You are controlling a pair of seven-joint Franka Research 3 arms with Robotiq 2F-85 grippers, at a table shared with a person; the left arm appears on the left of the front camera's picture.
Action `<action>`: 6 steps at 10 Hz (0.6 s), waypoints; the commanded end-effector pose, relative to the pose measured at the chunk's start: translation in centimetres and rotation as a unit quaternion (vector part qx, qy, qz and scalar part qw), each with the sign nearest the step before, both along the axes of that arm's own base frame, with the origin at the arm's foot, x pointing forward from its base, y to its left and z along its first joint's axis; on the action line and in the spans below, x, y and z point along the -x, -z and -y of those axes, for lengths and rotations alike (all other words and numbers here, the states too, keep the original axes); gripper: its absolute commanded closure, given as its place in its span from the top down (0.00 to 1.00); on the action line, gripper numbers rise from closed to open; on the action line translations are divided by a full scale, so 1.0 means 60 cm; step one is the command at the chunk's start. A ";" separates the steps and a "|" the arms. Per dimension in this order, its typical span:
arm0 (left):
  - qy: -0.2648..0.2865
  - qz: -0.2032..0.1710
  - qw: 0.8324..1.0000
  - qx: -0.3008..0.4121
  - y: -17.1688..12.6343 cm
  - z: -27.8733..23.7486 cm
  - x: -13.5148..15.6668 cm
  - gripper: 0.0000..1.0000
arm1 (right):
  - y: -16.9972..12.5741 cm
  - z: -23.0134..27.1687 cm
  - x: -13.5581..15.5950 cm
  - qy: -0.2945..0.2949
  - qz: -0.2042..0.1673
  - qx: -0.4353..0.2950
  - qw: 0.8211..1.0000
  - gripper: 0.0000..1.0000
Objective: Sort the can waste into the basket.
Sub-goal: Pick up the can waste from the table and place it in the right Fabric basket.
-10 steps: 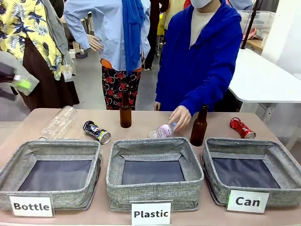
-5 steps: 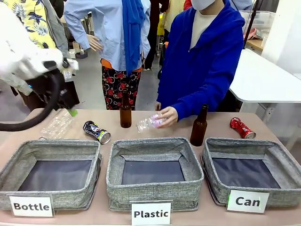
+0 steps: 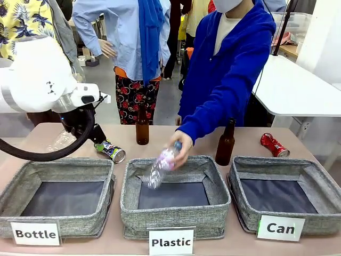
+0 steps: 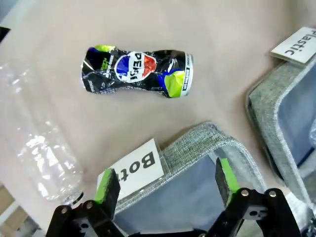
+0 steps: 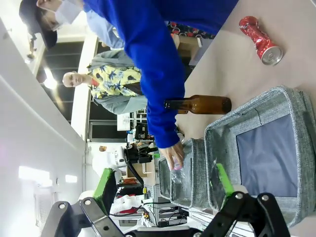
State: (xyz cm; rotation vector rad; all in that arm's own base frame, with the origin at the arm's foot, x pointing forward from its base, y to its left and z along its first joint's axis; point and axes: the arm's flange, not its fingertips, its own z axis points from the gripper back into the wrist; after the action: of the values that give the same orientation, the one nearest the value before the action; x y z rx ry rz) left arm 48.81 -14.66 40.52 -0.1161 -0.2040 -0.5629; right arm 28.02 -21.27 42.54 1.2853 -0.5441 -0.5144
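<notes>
Left wrist view: left end effector [image 4: 165, 180] wide, empty, pointed toward black can [image 4: 137, 72] lying on table [image 4: 222, 29]. Probably light, thin-walled, slick; pinch across the crumpled middle. Red can [image 3: 274, 144] lies behind the Can-signed basket [image 3: 282, 162].

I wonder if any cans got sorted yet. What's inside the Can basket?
Just its dark floor; no cans are in the Can basket. The red can lies on the table behind it. The near wall hides the floor's front strip.

white table [image 3: 303, 90], grey floor [image 3: 166, 106], white wall [image 3: 327, 32] beyond
</notes>
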 end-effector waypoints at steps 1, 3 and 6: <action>0.002 0.000 1.000 0.000 -0.002 -0.001 0.001 1.00 | -0.003 0.002 -0.002 0.002 0.013 -0.003 1.000 1.00; 0.015 0.088 0.996 0.006 -0.058 -0.035 0.062 1.00 | -0.003 0.002 -0.002 0.002 0.013 -0.003 1.000 1.00; 0.428 0.067 0.901 0.003 -0.067 -0.046 0.057 1.00 | -0.003 0.002 -0.002 0.002 0.013 -0.003 1.000 1.00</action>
State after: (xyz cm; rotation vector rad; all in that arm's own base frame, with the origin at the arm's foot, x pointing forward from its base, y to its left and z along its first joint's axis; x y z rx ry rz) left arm 44.72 -14.17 45.29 -0.0950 -0.3328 -0.9991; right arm 28.01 -21.29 42.54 1.2849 -0.5442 -0.5150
